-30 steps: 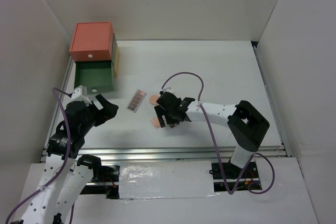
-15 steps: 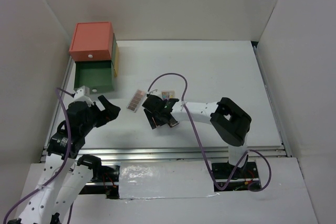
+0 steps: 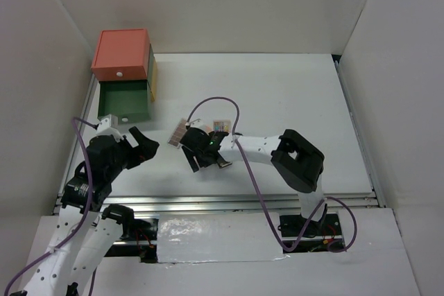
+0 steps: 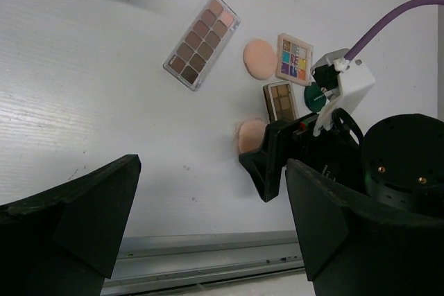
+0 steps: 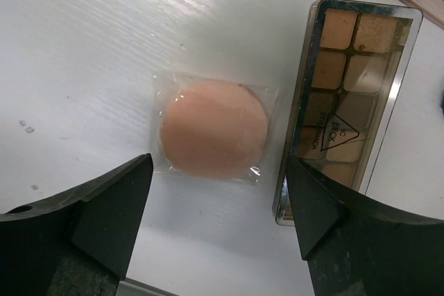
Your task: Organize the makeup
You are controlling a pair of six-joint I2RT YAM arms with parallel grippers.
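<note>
My right gripper [image 5: 218, 240] is open and empty, held above a peach puff in a clear wrapper [image 5: 214, 127], with the brown palette [image 5: 354, 102] just right of the puff. In the left wrist view I see the long pinkish palette [image 4: 202, 41], a second puff [image 4: 260, 59], the multicolour palette [image 4: 295, 58], the brown palette [image 4: 280, 100], the dark green compact [image 4: 313, 96] and the wrapped puff [image 4: 250, 135] partly under the right gripper [image 4: 270, 171]. My left gripper [image 4: 215, 240] is open and empty, to the left of the group. The green tube is out of view.
The stacked drawer box stands at the table's back left, its coral top [image 3: 121, 53] above an open green drawer [image 3: 125, 100]. White walls enclose the table. A metal rail [image 4: 208, 275] runs along the near edge. The right arm's purple cable [image 3: 215, 102] loops above the makeup.
My right arm has swung left, from right of the puffs to over the wrapped puff and brown palette. My left arm has barely moved.
</note>
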